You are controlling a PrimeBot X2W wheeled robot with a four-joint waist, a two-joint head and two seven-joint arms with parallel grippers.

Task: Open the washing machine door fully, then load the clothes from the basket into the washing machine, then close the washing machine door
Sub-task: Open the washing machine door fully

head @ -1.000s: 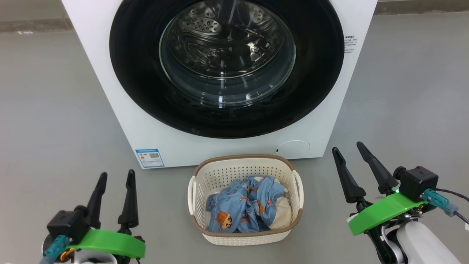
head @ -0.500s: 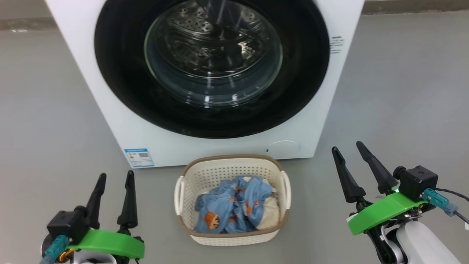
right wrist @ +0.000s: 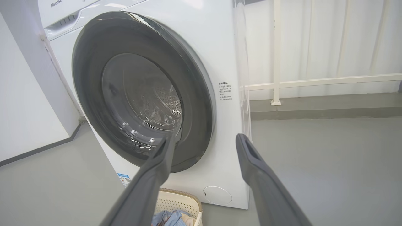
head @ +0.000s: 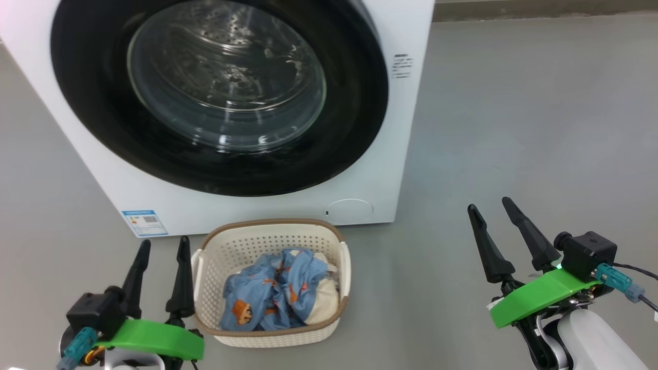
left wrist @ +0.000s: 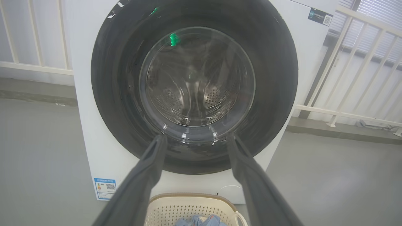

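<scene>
The white washing machine [head: 406,123] stands on the floor with its black-rimmed round door [head: 354,103] shut against the front; the steel drum shows through the glass bowl [head: 226,82]. Right before it sits the cream basket [head: 267,228] holding the light blue printed clothes [head: 267,295] and a cream piece. My left gripper [head: 163,245] is open beside the basket's left side, touching nothing. Out on the bare floor to the right, my right gripper [head: 492,204] is open too. In the left wrist view the door [left wrist: 276,75] faces me; the right wrist view has the door [right wrist: 91,94] at a slant.
Grey floor [head: 514,103] spreads wide to the right of the machine. A white railing [right wrist: 314,82] and pale curtain run behind the machine. A blue label [head: 144,222] and a round cap [head: 349,210] sit low on the machine's front.
I have moved to the right, so machine and basket have slid leftward in the picture. Both grippers keep their places in the picture and stay open.
</scene>
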